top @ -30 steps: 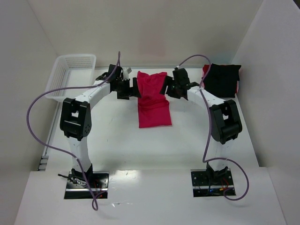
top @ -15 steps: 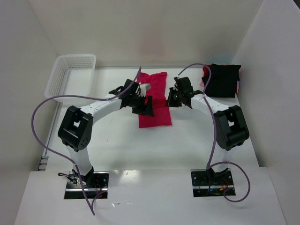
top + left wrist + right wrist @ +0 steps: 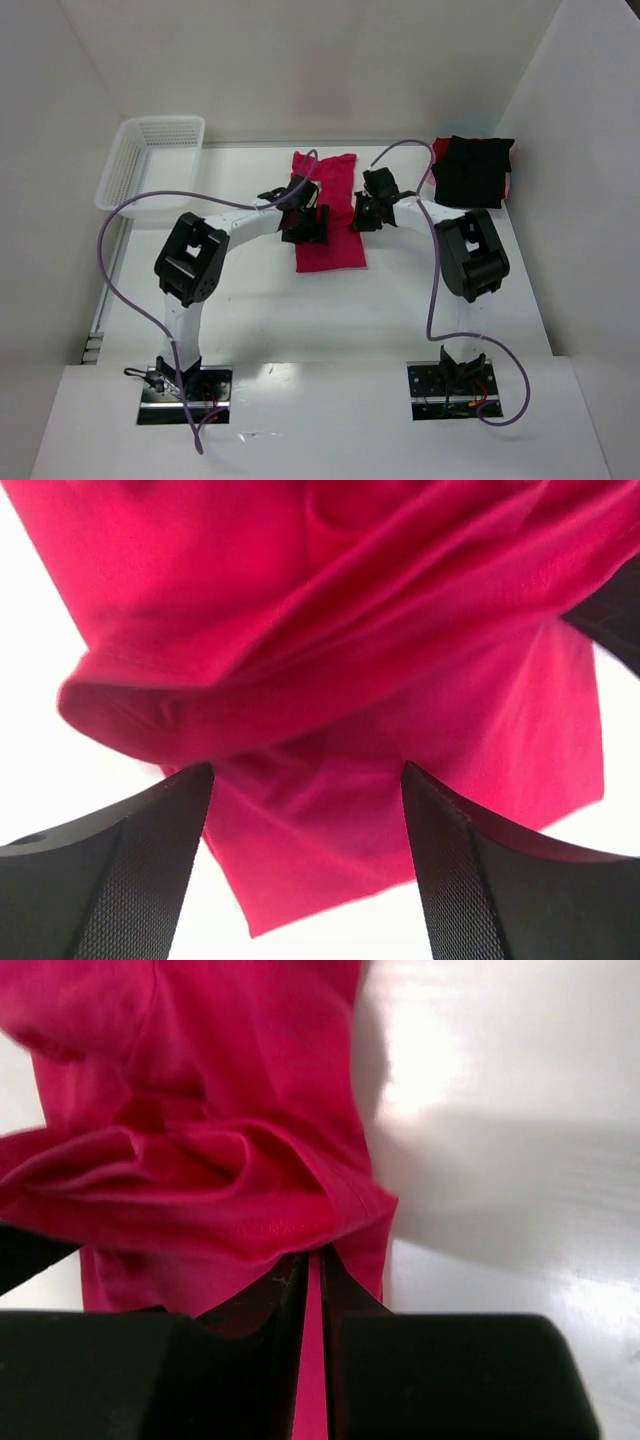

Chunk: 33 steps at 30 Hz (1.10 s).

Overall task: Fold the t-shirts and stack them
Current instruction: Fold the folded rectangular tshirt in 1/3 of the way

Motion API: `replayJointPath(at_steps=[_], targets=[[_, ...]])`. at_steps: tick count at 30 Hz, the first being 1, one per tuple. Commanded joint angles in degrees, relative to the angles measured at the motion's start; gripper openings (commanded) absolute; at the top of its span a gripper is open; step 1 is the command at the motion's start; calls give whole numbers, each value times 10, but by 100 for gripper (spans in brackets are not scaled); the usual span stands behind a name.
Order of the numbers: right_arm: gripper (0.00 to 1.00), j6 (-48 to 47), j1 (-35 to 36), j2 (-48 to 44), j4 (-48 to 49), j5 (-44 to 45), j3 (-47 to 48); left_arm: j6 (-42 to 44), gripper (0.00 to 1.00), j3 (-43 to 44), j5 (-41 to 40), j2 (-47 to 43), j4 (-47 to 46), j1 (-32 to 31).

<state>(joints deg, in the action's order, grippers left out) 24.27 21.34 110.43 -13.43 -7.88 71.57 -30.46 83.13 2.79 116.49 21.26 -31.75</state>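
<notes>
The crimson-red t-shirt [image 3: 335, 250] lies as a long folded strip in the middle of the table. My left gripper [image 3: 308, 222] is at its left edge, about halfway along. In the left wrist view the gripper [image 3: 305, 775] is open, its jaws wide apart, with a raised fold of the red t-shirt [image 3: 330, 630] just beyond the tips. My right gripper [image 3: 362, 213] is at the strip's right edge. In the right wrist view this gripper [image 3: 313, 1260] is shut on the red t-shirt [image 3: 200, 1160], with bunched cloth over its tips. The black t-shirt [image 3: 472, 170] lies folded at the back right.
A white mesh basket [image 3: 150, 160] stands at the back left corner. White walls close in the table on the left, back and right. A bit of red cloth [image 3: 437, 150] shows under the black t-shirt. Purple cables loop over both arms.
Both grippers have moved from the far end of the red t-shirt to its middle. The right gripper has shut on the cloth's right edge.
</notes>
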Motion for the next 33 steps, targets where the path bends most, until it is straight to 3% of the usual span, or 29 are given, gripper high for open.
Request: replayJointPath(at_steps=[1,22,27,33], targets=[[14,-15,5,22,17,13,57,-14,84,44,-46,11,5,-3],[21,-20,-2,100,23,39,176,-8,90,151,-74,81,2,73],[25,-20,-23,59,28,39,182,14,94,151,-72,42,2,91],[40,-36,-53,-30,23,32,154,31,100,108,-57,-33,13,101]])
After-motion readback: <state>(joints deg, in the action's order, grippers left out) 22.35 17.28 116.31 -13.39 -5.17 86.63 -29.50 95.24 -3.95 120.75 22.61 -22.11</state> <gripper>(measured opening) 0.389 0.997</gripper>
